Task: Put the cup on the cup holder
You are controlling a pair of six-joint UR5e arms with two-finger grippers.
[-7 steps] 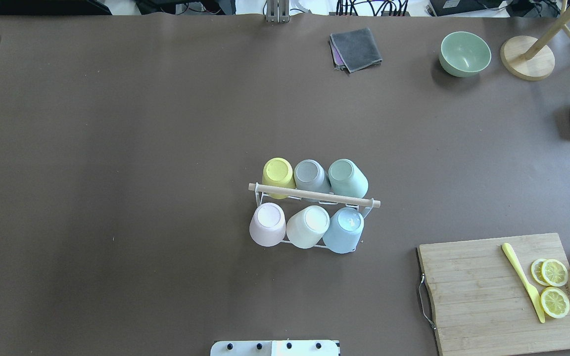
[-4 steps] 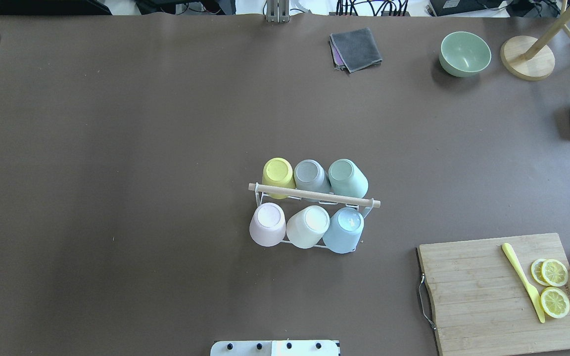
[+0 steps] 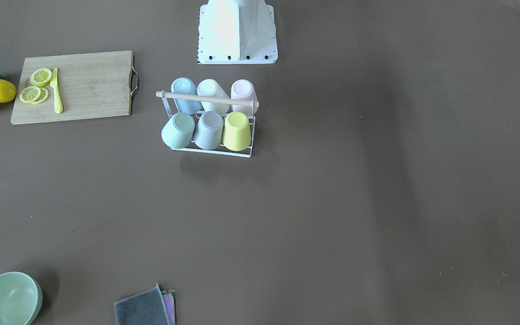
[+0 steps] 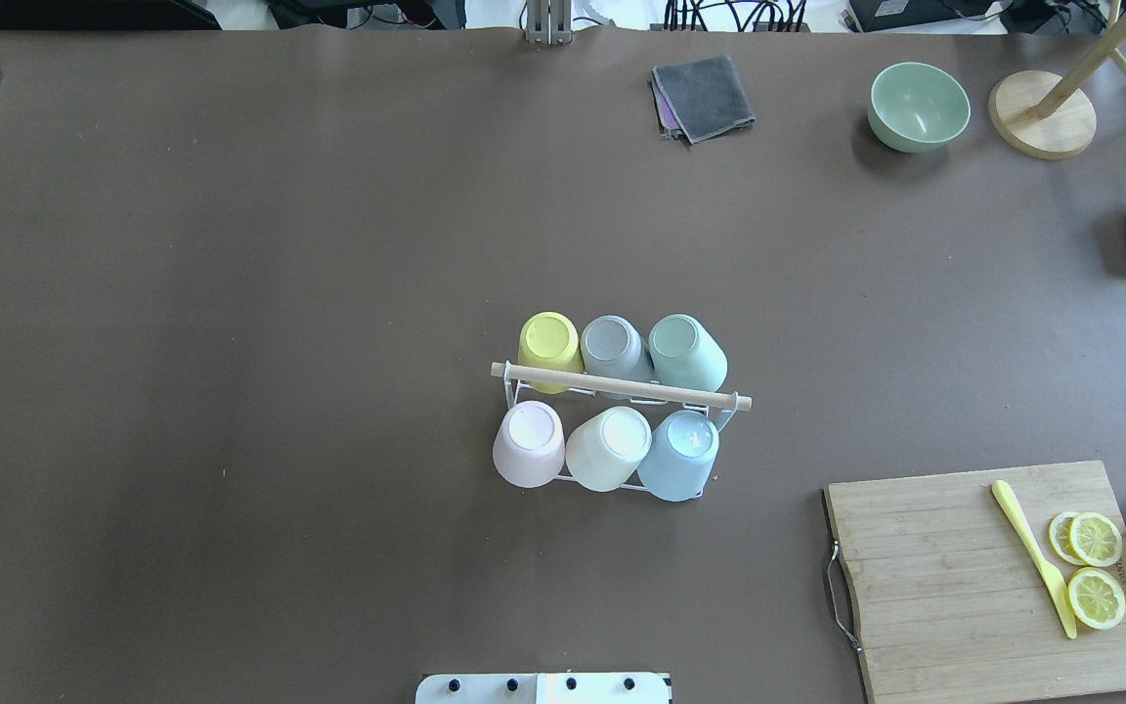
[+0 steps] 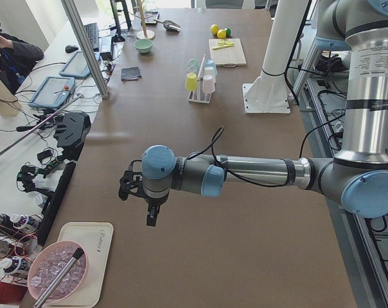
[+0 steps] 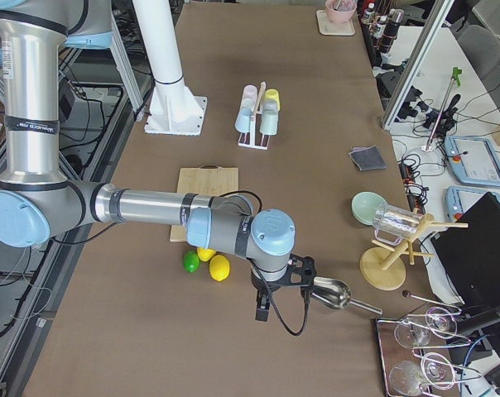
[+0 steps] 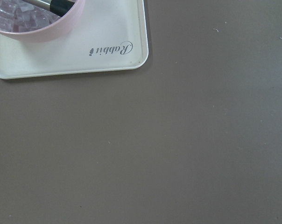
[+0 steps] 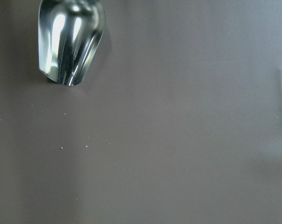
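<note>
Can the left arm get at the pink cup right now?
Probably yes: the pink cup sits at the cup holder's left end, near row, bare table beside it, though the left gripper hangs far off.

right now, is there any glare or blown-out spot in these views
Exterior front-facing: the white robot base is blown out, and soft darker bands cross the brown table. Right wrist-mounted: the shiny metal scoop carries bright streaks of glare. Left wrist-mounted: sharp, and the lettering on the white plastic tray reads clearly.
</note>
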